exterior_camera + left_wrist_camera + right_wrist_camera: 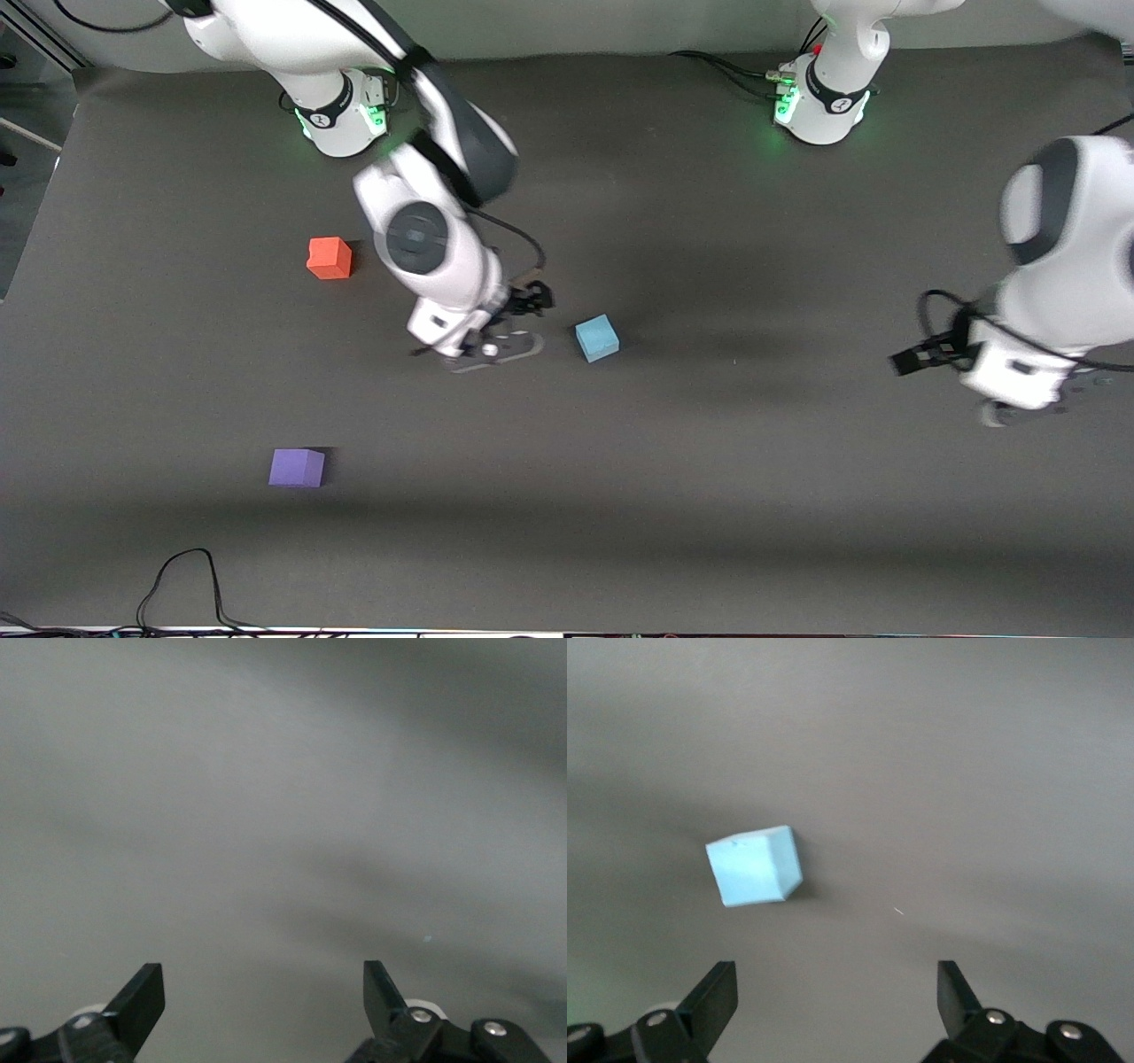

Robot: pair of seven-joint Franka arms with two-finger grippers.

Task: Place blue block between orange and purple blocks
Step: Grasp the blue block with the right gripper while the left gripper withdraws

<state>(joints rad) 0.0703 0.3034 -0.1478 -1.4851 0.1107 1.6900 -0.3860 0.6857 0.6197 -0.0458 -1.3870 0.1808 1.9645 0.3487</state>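
The blue block [596,338] lies on the dark table near its middle and also shows in the right wrist view [755,865]. My right gripper [530,299] hangs open and empty just beside it, toward the right arm's end; in its wrist view [835,992] the block sits clear of the fingers. The orange block [329,258] lies toward the right arm's end. The purple block [297,467] lies nearer to the front camera than the orange one. My left gripper [912,359] moves open and empty at the left arm's end, over bare table [264,988].
The dark mat [709,461] covers the table. A black cable [182,576] loops at the edge nearest the front camera. The arm bases [341,111] stand along the farthest edge.
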